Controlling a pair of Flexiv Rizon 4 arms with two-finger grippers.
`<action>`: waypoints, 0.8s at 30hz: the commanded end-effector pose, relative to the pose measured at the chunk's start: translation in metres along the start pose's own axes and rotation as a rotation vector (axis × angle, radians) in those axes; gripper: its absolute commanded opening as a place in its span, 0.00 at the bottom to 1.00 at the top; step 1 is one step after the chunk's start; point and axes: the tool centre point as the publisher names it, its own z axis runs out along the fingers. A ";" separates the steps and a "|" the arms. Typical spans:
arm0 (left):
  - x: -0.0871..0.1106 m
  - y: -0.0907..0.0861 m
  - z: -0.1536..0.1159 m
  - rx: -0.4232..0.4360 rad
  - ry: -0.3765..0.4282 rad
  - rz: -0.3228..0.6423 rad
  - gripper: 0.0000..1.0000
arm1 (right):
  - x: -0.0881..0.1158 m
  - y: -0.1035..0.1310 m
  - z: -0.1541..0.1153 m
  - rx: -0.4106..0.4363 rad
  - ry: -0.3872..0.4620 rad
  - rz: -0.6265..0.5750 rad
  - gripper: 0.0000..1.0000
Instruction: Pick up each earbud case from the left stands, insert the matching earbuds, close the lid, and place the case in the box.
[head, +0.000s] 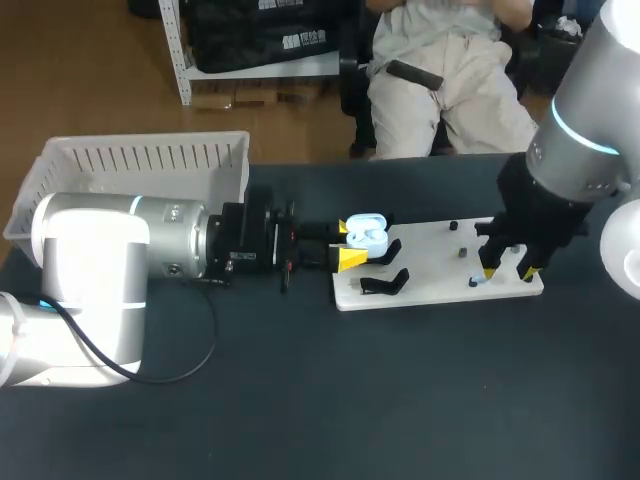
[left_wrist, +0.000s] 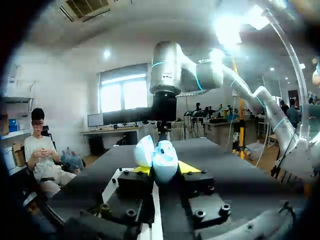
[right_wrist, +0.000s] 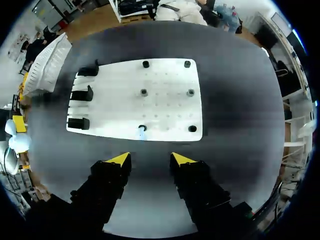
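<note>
Case (head: 367, 232) is clamped in left gripper (head: 348, 244). Right gripper (right_wrist: 149, 160) is held open, earbud (right_wrist: 142, 131) at its 12 o'clock. It may be toppled by misaligned descent.

The earbud case (head: 366, 232) is smooth, shiny plastic. The board (head: 430, 272) is smooth and white, and it does not shine. The black stands (head: 385, 283) on it look like dull plastic. The table (head: 400, 400) top is dark and dull. The box (head: 150, 158) is white plastic with thin ribs. The left arm (head: 170, 240) has a shiny silver metal shell.
</note>
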 end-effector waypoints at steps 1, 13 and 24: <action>0.001 -0.001 0.001 -0.007 -0.002 0.003 0.00 | -0.009 0.000 0.011 -0.015 0.020 -0.014 0.48; 0.001 -0.001 0.001 -0.007 -0.002 0.003 0.00 | -0.021 0.002 0.026 -0.060 0.035 -0.025 0.50; 0.001 -0.001 0.001 -0.007 -0.002 0.003 0.00 | -0.027 0.006 0.035 -0.094 0.042 0.000 0.48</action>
